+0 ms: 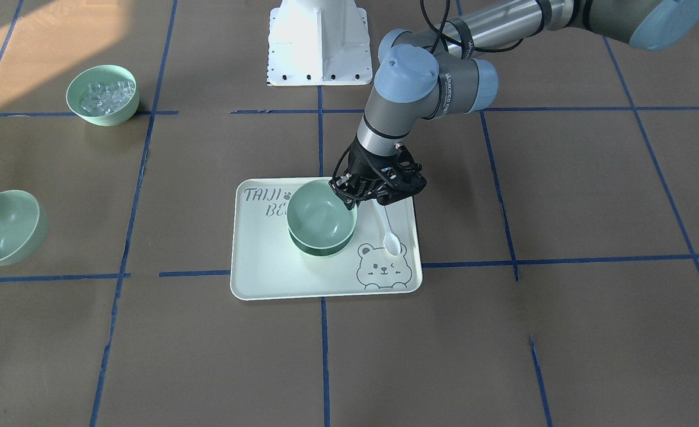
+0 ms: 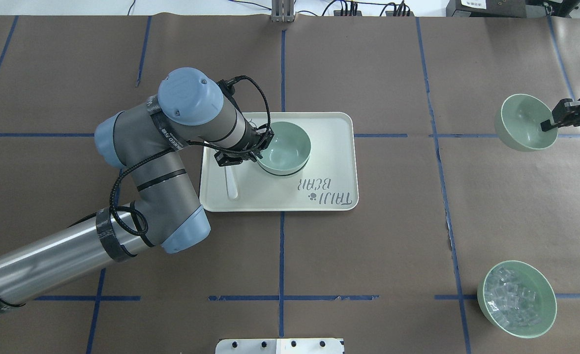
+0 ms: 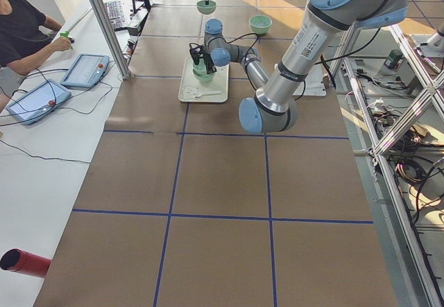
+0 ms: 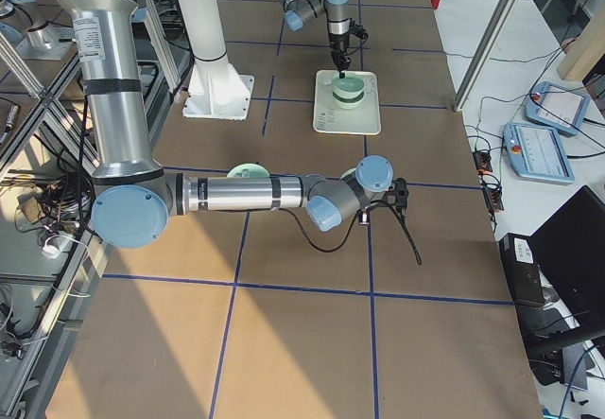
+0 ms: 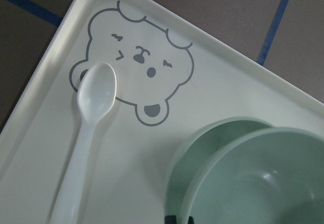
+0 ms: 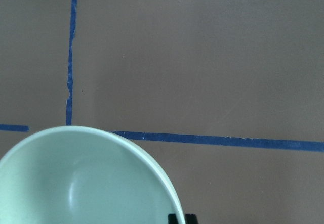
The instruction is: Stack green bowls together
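Left gripper (image 1: 352, 199): pinched onto the rim of the upper green bowl (image 1: 319, 212), on the bowl's left side as you see it in the overhead view. This bowl sits nested in the lower green bowl (image 5: 200, 155), slightly off centre, so that a crescent of the lower rim shows in the left wrist view. Both bowls stand on the pale tray (image 1: 266, 281) near the middle of the table (image 2: 368, 255). Note the white spoon (image 1: 389, 232) lying flat on the tray just left of the bowls, its scoop over the printed bear's ear. Right gripper (image 2: 547, 126): clamped on the rim of the third green bowl (image 2: 520, 123), one fingertip inside it. You find this bowl tilted at the far right of the table, well apart from the tray. Nearer the robot on the same side stands a green bowl of clear cubes (image 2: 516, 300), upright and apart from both grippers
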You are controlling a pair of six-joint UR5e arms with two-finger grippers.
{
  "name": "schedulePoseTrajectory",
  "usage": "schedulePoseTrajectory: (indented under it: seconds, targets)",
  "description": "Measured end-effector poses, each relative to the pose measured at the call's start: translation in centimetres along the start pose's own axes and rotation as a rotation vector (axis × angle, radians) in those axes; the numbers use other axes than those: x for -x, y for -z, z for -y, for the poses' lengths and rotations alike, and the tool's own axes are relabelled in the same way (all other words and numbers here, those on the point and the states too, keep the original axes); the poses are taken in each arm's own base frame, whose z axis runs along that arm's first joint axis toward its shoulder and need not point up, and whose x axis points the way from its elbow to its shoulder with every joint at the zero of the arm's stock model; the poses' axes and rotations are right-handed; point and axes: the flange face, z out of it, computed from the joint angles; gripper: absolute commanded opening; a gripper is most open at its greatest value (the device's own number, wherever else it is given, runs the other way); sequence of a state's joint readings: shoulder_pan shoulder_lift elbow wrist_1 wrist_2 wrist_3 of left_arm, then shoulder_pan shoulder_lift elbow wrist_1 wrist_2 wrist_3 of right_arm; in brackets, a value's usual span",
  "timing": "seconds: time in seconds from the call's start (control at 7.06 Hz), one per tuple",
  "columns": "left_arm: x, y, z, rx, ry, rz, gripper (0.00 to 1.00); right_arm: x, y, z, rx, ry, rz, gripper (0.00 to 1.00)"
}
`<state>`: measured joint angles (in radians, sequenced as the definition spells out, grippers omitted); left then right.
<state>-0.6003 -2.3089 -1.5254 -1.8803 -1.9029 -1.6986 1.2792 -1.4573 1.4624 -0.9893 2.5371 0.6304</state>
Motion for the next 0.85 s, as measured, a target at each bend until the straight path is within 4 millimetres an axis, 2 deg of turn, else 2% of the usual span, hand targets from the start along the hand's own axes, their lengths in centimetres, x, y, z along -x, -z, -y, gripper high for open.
schedulePoseTrajectory:
  seconds: [0.28,0.42,0.57,0.85]
  targets:
    - [0.0,0.1,0.7,-0.027,-0.012,-0.034,1.0,0.9,0.4,0.1,-0.008,0.005,0.006,0.0]
    - [0.1,0.5,1.6,-0.039,-0.014,-0.035,1.0,2.6,1.0,0.4,-0.02,-0.013,0.019,0.0]
    - [0.3,1.1,2.8,-0.044,-0.028,-0.022,1.0,5.3,1.6,1.0,-0.028,-0.043,0.043,0.0]
    - [1.8,4.0,5.3,-0.042,-0.11,0.036,1.0,13.0,0.9,1.3,-0.007,-0.091,0.096,0.0]
